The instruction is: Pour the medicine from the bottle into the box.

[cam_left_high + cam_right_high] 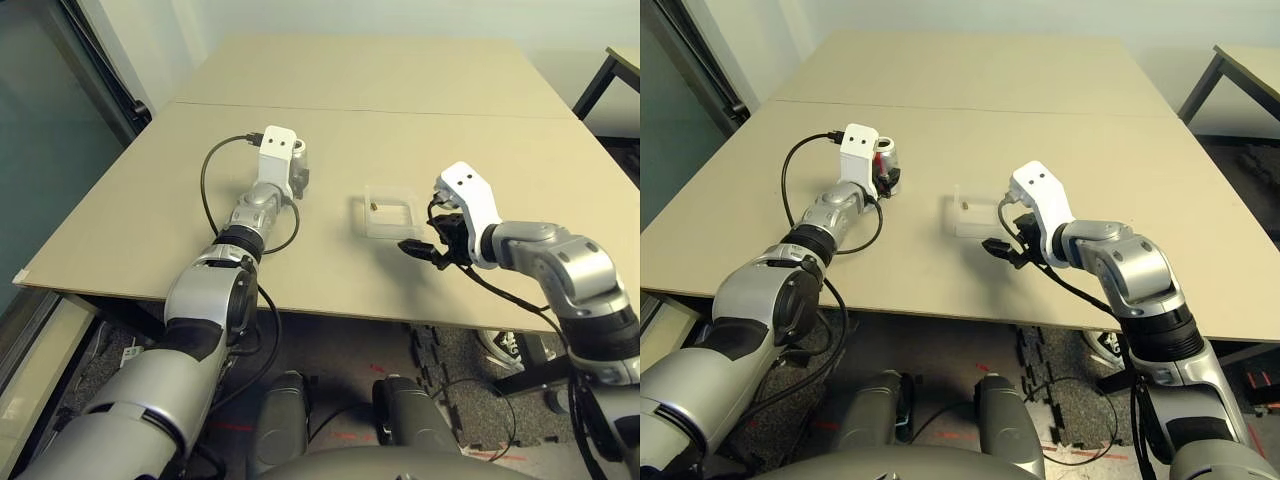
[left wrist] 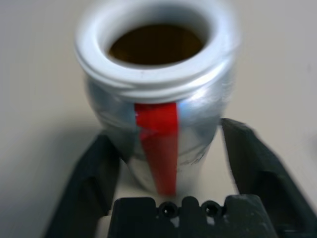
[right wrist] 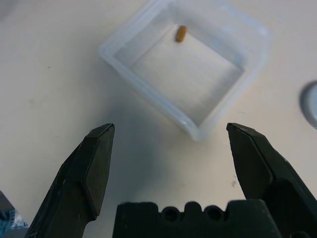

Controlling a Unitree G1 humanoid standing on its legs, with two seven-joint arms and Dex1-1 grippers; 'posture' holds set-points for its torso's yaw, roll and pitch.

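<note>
The bottle (image 2: 111, 106) is silver with a red stripe. It stands upright on the table with its white mouth uncapped, and it also shows past the white wrist block (image 1: 887, 160). My left gripper (image 2: 168, 131) is open, one black finger on each side of the bottle's base. The box (image 3: 198, 74) is a clear square tray in the middle of the table (image 1: 395, 215). The medicine (image 3: 181, 33), a small brown pill, lies in it by a far wall. My right gripper (image 3: 171, 129) is open and empty, low over the table just short of the box's near right corner (image 1: 420, 250).
A flat grey cap disc (image 3: 311, 101) lies on the table beside the box. A black cable (image 1: 207, 190) loops off my left wrist onto the tabletop. The table's front edge (image 1: 300, 308) runs close under both forearms. Another table's leg (image 1: 600, 85) stands at the far right.
</note>
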